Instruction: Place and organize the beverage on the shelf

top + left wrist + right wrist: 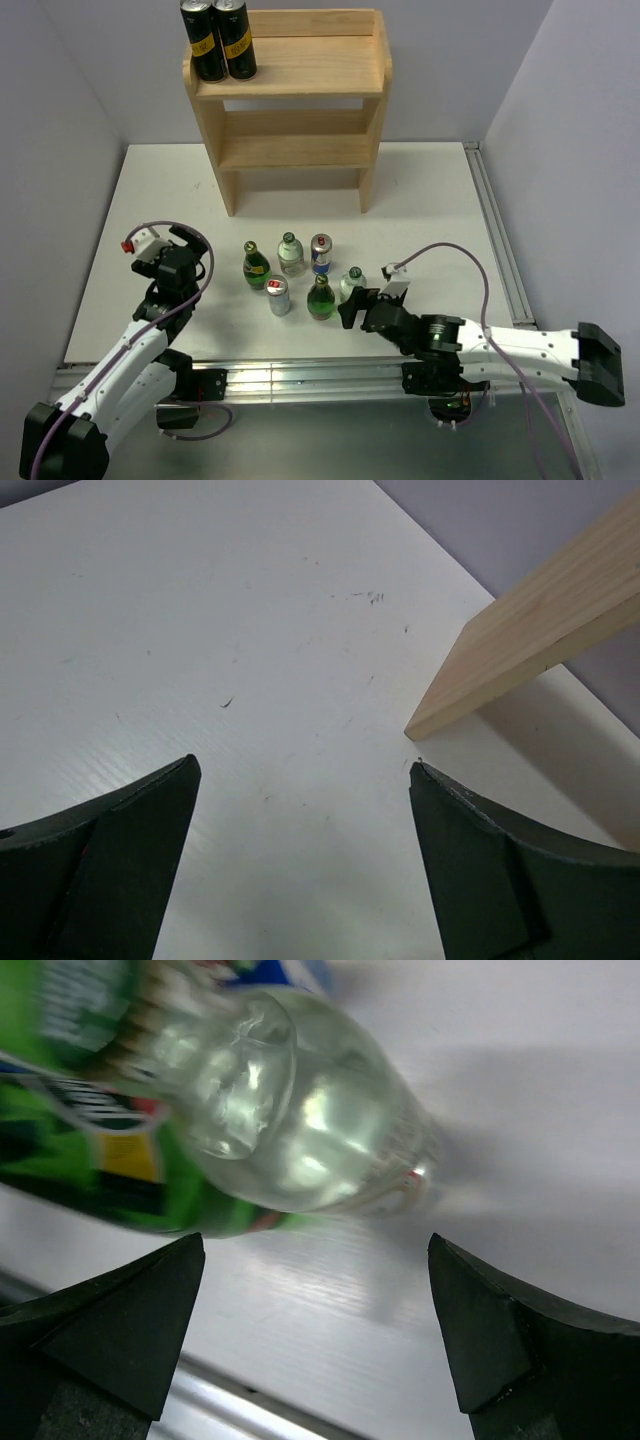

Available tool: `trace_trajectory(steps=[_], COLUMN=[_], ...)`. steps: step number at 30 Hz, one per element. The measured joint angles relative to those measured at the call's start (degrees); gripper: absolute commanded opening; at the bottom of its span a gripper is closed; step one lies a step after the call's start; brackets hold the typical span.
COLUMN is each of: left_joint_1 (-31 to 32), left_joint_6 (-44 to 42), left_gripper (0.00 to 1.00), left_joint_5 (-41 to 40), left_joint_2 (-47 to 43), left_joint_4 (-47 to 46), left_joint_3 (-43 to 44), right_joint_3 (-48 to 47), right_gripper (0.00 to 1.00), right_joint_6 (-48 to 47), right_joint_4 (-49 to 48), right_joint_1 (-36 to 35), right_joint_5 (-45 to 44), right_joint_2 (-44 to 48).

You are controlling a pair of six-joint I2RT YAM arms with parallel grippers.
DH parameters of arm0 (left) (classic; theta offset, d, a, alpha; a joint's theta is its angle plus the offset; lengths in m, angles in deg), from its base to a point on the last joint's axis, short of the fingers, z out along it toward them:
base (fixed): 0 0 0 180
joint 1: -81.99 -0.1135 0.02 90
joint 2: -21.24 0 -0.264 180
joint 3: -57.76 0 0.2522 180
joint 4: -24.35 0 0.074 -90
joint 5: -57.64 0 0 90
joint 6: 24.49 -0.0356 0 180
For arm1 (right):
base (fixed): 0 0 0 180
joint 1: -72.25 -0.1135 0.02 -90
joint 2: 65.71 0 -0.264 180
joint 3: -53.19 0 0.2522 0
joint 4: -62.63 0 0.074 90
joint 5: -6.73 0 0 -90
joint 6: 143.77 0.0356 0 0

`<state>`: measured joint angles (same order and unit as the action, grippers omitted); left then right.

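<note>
From the top camera I am looking at the shelf [290,110] standing at the 12 o'clock end of the table [440,200]; two black cans [218,38] are sitting side by side, touching, at the 9 o'clock end of its top tier; the lower tier is showing only bare wood. Six drinks are standing upright mid-table, toward 6 o'clock from the shelf. In the far row are the far green bottle [256,266], the far clear bottle [291,254] and the blue and red can [321,253]; in the near row are the silver can [279,296], the near green bottle [320,298] and the near clear bottle [352,285]. The left gripper [188,238] is hovering at 9 o'clock of the group, well apart from it; the right gripper [352,306] is sitting just at 6 o'clock of the near clear bottle.

Through the left wrist camera, the left gripper [302,763] is standing wide with only bare table between its fingers [100,870]; a side panel of the shelf is reaching in at 2 o'clock.

Through the right wrist camera, the right gripper [315,1240] is gaping wide and gripping nothing; the near clear bottle is looming blurred at 12 o'clock, just beyond the fingertips [510,1330], with the near green bottle's label showing at 10 o'clock.
</note>
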<state>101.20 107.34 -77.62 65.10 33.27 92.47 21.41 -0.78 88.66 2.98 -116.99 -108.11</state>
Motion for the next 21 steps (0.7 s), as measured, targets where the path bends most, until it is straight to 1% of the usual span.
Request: trace_trajectory(steps=[4,8,11,21], left_joint_1=[0.3,0.5,0.5,0.8], left_joint_6=[0.0,-0.1,-0.2,-0.4], left_gripper=[0.93,0.93,0.92,0.92], left_joint_5=[-1.2,-1.3,-1.3,-1.2], left_joint_2=[-1.9,-2.1,-2.1,-2.2], left_joint_4=[-0.2,-0.5,-0.9,-2.0], left_joint_3=[-1.7,-1.9,-2.0,-2.3], right_joint_3=[-0.6,-0.6,-0.5,-0.5], right_gripper=[1.0,1.0,1.0,1.0], right_joint_6=[4.6,5.7,5.2,-0.2], right_joint_4=[1.6,0.2,-3.1,-17.1], right_joint_1=[-2.3,-2.6,-2.7,-2.7], right_joint_5=[-6.2,-9.6,-11.5,-18.2], right_joint_2=[-9.0,-11.4,-12.6,-20.7])
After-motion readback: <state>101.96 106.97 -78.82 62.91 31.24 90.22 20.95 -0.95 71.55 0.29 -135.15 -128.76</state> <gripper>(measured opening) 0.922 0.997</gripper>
